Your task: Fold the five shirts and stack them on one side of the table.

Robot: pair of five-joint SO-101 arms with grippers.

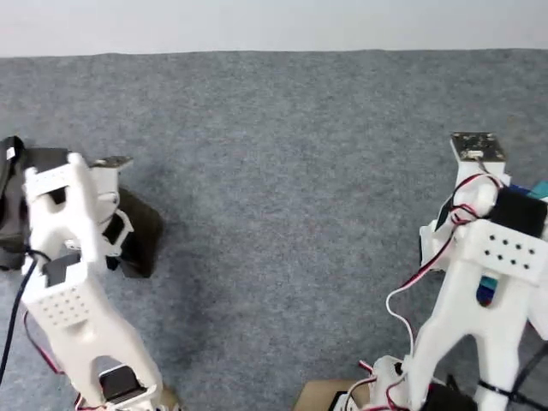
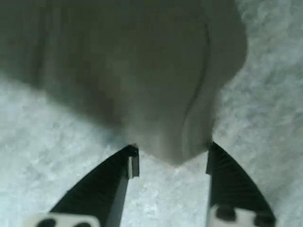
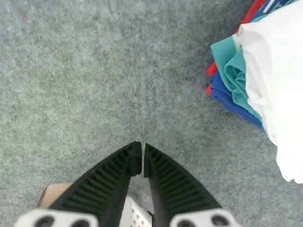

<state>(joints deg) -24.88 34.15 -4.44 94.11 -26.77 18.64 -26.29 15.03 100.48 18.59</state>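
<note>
A dark folded shirt point(image 1: 137, 231) lies on the grey carpeted table point(image 1: 282, 171) at the left edge, partly hidden under the left arm. In the left wrist view the same dark shirt point(image 2: 142, 75) sits just beyond my left gripper point(image 2: 170, 158), which is open with the shirt's near corner between the fingertips. My right gripper point(image 3: 142, 151) is shut with nothing in it, over bare carpet. Beside it lies a stack of folded shirts: a white shirt point(image 3: 279, 80) on top, a teal shirt point(image 3: 234, 64), blue and red ones beneath. Bits of that stack point(image 1: 538, 187) peek out behind the right arm.
A tan cardboard piece point(image 1: 321, 396) sits at the table's front edge between the arm bases. Red and white cables point(image 1: 428, 265) hang along the right arm. A pale wall point(image 1: 274, 26) borders the far edge.
</note>
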